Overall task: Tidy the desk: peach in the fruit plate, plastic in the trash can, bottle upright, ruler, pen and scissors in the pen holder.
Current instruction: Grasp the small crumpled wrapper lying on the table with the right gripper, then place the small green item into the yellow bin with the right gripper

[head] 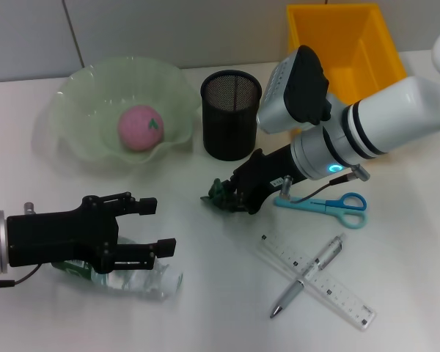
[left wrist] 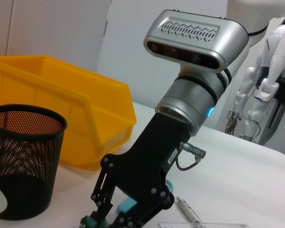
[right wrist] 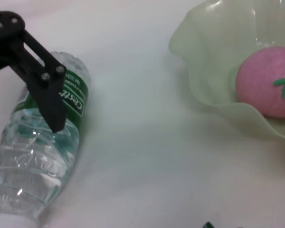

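Head overhead — wrists low, opposed

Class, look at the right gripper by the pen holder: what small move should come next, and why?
Probably finish closing the right gripper, then lift and carry it toward the yellow bin. Its jaws are still closing on a crumpled green plastic scrap low on the table, and the peach already sits in the fruit plate.

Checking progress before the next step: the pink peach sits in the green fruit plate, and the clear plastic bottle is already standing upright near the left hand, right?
Not quite. The pink peach does sit in the pale green fruit plate, but the clear plastic bottle is lying on its side on the white table, under the left hand. The head view and right wrist view both show it.
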Action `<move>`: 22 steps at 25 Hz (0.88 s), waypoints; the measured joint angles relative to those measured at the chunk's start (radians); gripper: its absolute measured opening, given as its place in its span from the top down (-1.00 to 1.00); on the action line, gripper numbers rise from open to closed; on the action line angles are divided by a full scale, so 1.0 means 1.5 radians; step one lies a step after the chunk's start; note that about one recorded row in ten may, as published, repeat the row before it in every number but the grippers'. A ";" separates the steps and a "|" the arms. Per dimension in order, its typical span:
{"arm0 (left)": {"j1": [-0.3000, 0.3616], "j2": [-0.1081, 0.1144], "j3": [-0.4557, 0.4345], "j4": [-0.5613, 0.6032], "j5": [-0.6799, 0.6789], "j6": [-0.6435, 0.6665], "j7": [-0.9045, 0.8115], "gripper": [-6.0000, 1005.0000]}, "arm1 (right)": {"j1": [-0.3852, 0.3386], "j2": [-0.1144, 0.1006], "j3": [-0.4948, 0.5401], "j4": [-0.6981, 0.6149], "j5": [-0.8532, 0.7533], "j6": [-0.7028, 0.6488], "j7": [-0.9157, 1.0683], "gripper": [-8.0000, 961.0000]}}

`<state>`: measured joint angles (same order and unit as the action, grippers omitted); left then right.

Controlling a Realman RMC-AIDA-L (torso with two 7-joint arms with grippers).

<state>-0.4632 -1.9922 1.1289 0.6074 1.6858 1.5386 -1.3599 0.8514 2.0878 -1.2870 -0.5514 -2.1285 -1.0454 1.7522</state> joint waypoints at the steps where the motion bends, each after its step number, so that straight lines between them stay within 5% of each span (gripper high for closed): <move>1: 0.000 0.000 0.000 0.000 0.000 0.000 0.000 -0.61 | -0.001 0.000 0.000 -0.001 0.004 0.000 -0.003 0.25; 8: 0.000 0.000 0.000 0.000 0.000 0.001 0.000 -0.61 | -0.008 -0.004 0.008 -0.010 0.032 -0.019 -0.011 0.49; 14: 0.001 0.000 -0.005 0.000 0.000 0.003 -0.001 -0.60 | -0.053 -0.005 0.020 -0.107 0.032 -0.088 0.029 0.88; 22: 0.002 0.001 -0.006 0.000 0.000 0.005 -0.002 -0.60 | -0.106 -0.006 0.133 -0.218 0.059 -0.219 0.053 0.88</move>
<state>-0.4601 -1.9911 1.1198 0.6074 1.6858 1.5463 -1.3622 0.6924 2.0781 -1.0881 -0.8777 -2.0394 -1.3737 1.8321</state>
